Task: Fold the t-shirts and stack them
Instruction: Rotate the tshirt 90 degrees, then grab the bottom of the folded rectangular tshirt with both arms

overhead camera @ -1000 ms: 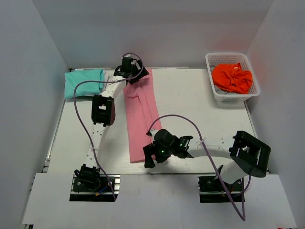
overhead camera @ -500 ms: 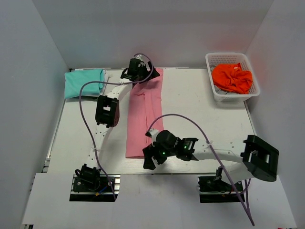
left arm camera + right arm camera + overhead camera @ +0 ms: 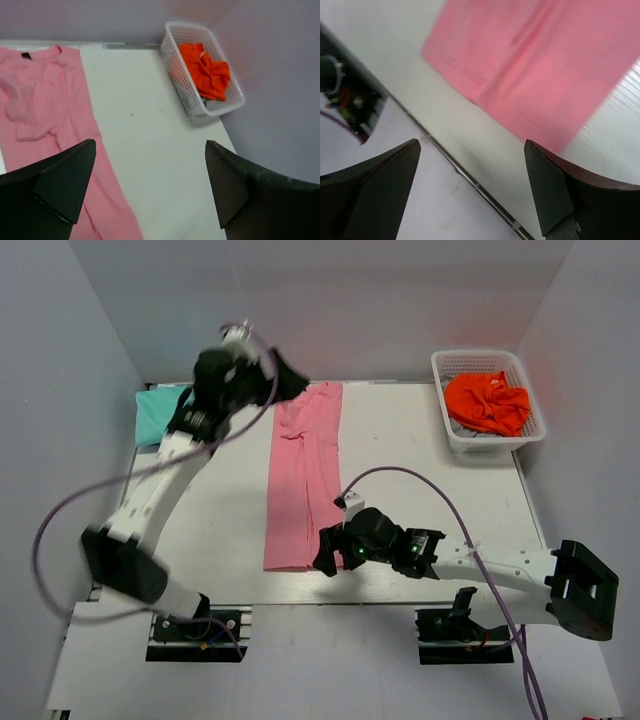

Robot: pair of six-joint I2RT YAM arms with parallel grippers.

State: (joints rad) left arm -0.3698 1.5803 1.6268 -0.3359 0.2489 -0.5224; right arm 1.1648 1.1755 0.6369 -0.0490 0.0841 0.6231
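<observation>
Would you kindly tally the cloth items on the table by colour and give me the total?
Pink: 1, the pink t-shirt
Teal: 1, the teal t-shirt
Orange: 1, the orange cloth in the white basket
Total: more than 3, with other cloths under the teal and orange ones

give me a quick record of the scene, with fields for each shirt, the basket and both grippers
pink t-shirt: long narrow strip, flat on the table, collar at the far end
teal t-shirt: folded, far left corner
white basket: far right, holds orange cloth
left gripper: open, empty, raised over the pink shirt's far end
right gripper: open, empty, by the pink shirt's near hem
stacked: teal shirt on other folded shirts, pink one still apart
</observation>
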